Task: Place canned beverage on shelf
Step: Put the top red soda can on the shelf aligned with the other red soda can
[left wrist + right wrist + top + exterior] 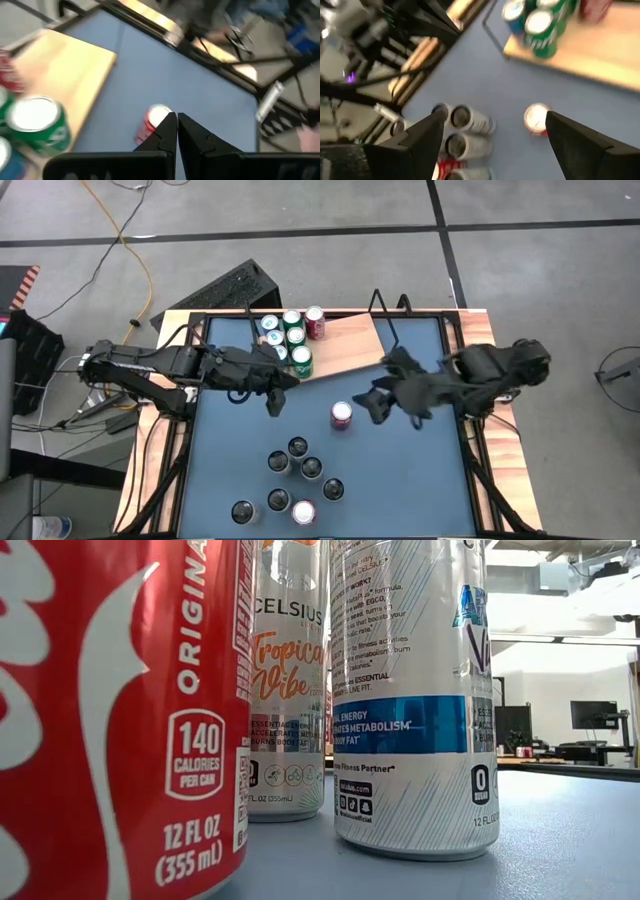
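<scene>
High view: a red can point(341, 415) stands alone mid-table, just off the shelf point(345, 345) at the far edge. The right gripper point(372, 406) reaches in beside it; the left gripper point(275, 395) waits opposite.

Left wrist view: its fingers are pressed together.

Right wrist view: jaws spread wide, empty — best centred round the can before closing.

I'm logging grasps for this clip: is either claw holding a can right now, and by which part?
Nothing is held. The left claw is shut and empty; the right claw is open above the lone red can.
</scene>
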Tool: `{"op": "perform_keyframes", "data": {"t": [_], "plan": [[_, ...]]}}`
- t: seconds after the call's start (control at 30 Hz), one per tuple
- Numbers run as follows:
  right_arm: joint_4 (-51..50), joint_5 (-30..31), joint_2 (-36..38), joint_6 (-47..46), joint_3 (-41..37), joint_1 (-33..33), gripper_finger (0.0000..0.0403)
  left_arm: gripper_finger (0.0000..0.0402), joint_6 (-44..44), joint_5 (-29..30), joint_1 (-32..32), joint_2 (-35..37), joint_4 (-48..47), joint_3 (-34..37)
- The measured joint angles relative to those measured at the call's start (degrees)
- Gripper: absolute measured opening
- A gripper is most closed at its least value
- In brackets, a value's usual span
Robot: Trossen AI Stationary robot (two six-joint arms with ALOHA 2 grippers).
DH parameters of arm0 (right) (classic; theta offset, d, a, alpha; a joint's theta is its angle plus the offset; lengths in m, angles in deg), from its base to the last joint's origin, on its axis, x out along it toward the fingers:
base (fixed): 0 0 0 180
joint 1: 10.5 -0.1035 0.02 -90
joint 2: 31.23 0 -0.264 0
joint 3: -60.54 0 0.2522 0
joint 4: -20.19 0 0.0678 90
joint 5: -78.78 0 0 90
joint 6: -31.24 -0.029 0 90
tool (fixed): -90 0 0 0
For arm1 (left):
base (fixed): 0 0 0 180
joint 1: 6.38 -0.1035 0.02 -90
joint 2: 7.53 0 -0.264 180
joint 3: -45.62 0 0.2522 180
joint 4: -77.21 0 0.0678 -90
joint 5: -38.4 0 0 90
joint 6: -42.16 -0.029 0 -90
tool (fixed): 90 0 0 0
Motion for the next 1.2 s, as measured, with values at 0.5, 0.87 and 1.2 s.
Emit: {"op": "perform_keyframes", "data": {"t": [0.5,0.87,1.2], "plan": [[-12.11,8.39,-9.77,-11.95,-0.2,-2.88,0.0331,0.0,-0.59,5.73,0.0,-1.48,0.06,-0.02],[-15.98,-4.64,-19.6,-3.11,-0.1,4.91,0.0331,0.005,-4.52,-2.39,-0.11,-4.18,-1.1,-0.08],[-9.3,-8.32,-24.09,-5.42,-0.93,5.13,0.0331,0.0157,-3.56,-27.76,-1.72,3.63,-8.13,-1.55]]}}
